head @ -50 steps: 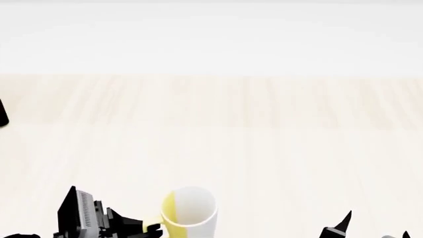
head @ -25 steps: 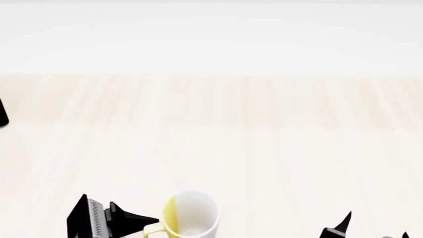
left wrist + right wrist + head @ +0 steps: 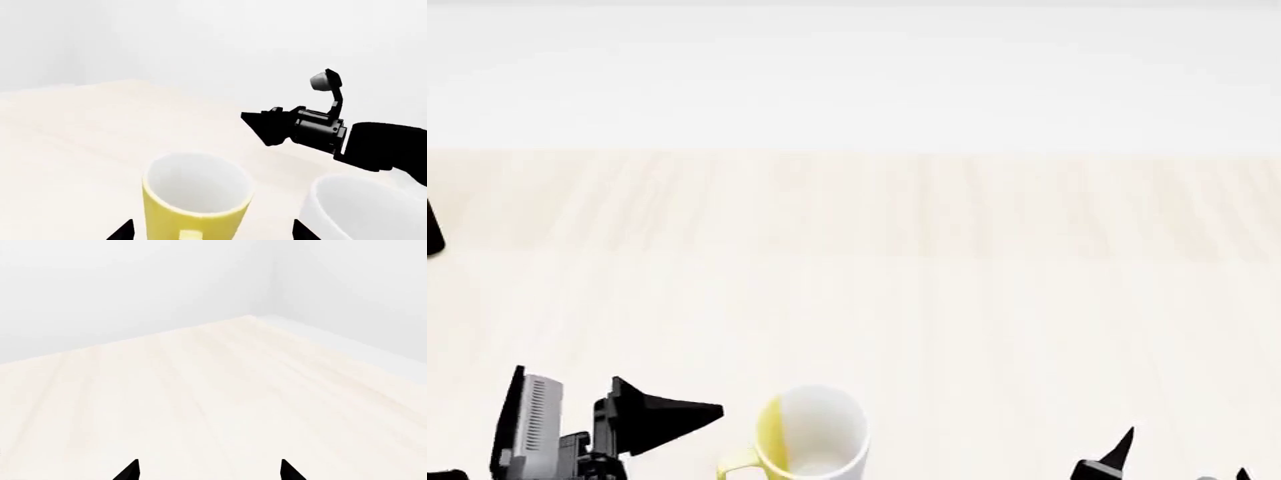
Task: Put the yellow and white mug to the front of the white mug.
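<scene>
Yellow and white mug (image 3: 811, 435) stands upright at the near edge of the surface (image 3: 961, 280), its handle pointing toward the left hand (image 3: 661, 415), which is released, apart from it and much nearer than the right hand (image 3: 208, 471), also spread empty. In the left wrist view the white mug (image 3: 363, 210) stands just beside it, and nothing is between them.

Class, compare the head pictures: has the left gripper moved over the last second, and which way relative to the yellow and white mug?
Yes. The left gripper has drawn back leftward from the yellow and white mug, which stands on the table.
</scene>
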